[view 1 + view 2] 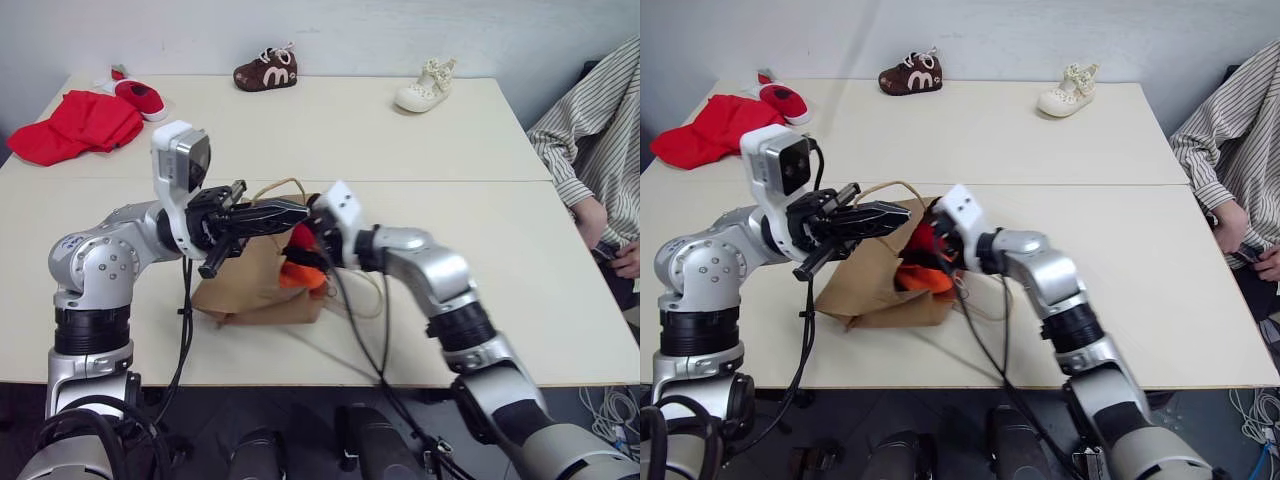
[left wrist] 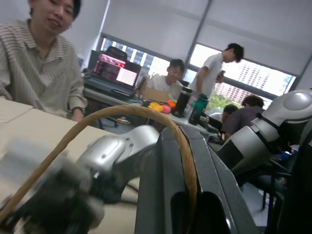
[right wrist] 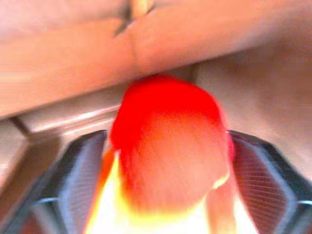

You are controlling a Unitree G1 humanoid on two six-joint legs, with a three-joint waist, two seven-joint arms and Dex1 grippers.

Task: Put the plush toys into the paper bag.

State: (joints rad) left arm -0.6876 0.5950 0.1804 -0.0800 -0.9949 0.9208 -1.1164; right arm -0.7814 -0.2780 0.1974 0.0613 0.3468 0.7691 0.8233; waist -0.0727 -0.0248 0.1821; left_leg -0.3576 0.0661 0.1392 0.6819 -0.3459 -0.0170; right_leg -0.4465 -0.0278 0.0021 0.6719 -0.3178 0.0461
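— At the near table's middle, the paper bag (image 1: 880,275) is lying on its side, mouth turned toward the right arm. Which step is running?

— The drop-in, I'd judge. The left gripper (image 1: 885,214) is pinching the bag's string handle (image 2: 122,114), fingers clenched on it, and is lifting the upper lip so the mouth is gaping.

— And the toys?

— Both are sitting right at the mouth. The red plush toy (image 1: 923,240) is lying above the orange plush toy (image 1: 923,277), the two touching. The right gripper (image 3: 168,161) is reaching into the opening with its fingers (image 3: 80,180) standing wide on either side of the red toy, apparently letting go rather than squeezing.

— So are they inside?

— Partly, I'd say. They are showing in the opening, not deep in the bag.

— Next move?

— Probably the right arm is needing to nudge them deeper or back out cleanly without dragging a toy along, while the left is holding the handle up.

— Anything else in the bag?

— I cannot tell; its interior is hidden.
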